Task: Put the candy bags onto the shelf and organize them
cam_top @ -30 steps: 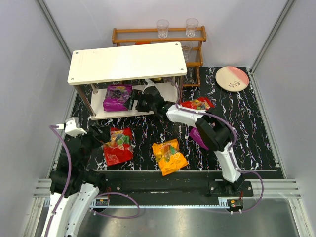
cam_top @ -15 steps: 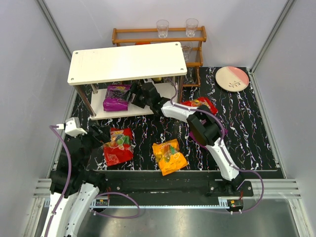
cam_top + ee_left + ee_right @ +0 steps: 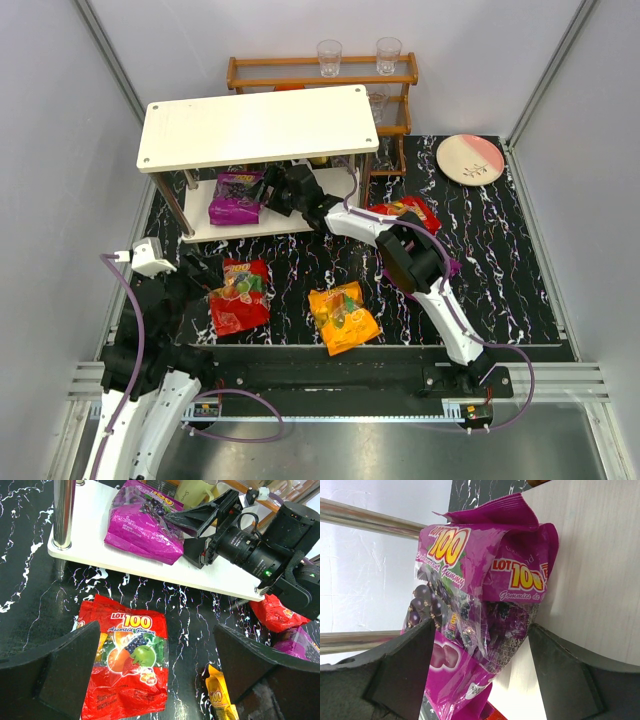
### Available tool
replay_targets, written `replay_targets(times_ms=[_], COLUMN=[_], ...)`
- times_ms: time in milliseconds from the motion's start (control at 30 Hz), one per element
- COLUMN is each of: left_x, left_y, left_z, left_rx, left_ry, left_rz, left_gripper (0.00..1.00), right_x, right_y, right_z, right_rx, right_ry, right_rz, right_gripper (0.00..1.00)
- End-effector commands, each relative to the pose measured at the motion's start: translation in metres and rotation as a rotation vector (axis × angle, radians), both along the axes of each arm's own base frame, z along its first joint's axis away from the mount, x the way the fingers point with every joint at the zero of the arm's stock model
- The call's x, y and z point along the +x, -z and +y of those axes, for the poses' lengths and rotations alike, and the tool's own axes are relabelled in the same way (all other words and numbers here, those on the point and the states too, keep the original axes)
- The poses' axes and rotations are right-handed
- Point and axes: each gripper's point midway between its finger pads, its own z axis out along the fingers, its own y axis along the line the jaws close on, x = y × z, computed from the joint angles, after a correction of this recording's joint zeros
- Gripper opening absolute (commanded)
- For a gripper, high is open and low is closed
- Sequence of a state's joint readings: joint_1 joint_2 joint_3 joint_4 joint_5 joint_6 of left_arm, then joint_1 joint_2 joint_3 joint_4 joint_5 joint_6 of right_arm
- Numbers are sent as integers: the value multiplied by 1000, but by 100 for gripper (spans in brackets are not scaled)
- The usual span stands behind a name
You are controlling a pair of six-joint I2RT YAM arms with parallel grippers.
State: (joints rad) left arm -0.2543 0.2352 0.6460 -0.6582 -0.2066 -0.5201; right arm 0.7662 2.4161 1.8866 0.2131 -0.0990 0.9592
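The white shelf [image 3: 200,130] stands at the back left. On its lower board [image 3: 125,560] lies a purple candy bag [image 3: 237,198]. My right gripper [image 3: 270,192] reaches under the top board, open, one jaw on each side of that bag's [image 3: 480,580] near end. A red bag [image 3: 240,295] lies flat on the table below my left gripper [image 3: 160,675], which hovers open and empty. On the table also lie an orange bag [image 3: 342,316] and a second red bag [image 3: 403,211]. Another purple bag [image 3: 300,642] is mostly hidden by the right arm.
A brown wooden rack [image 3: 320,72] with clear glasses stands behind the shelf. A pink plate [image 3: 470,158] lies at the back right. Silver shelf legs [image 3: 64,510] stand beside the purple bag. A mug [image 3: 195,490] sits behind the lower board.
My right gripper has slid farther back under the shelf beside the purple bag, and its jaws have narrowed a little. The left arm and the bags on the table have not moved.
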Motion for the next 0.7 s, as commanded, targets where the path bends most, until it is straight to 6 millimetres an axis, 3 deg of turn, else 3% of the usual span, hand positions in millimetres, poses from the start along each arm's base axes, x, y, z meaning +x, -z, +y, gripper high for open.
replay_targets(times_ms=[0,500,667], left_x=[1,2,2], left_y=[-12,-10,-11], left_z=[1,2,2], left_rx=[-2,1,1], left_ry=[-1,-9,-9], left_rz=[-47,-39,-39], left_gripper=[99,99,99], right_x=[3,-1,-5], right_y=[-3,-10,-31], right_z=[-3,-10,-25], right_rx=[6,-20,-58], right_ry=[-2,-34,-22], right_rz=[-6,-39,-110], right_gripper=[84,84,85])
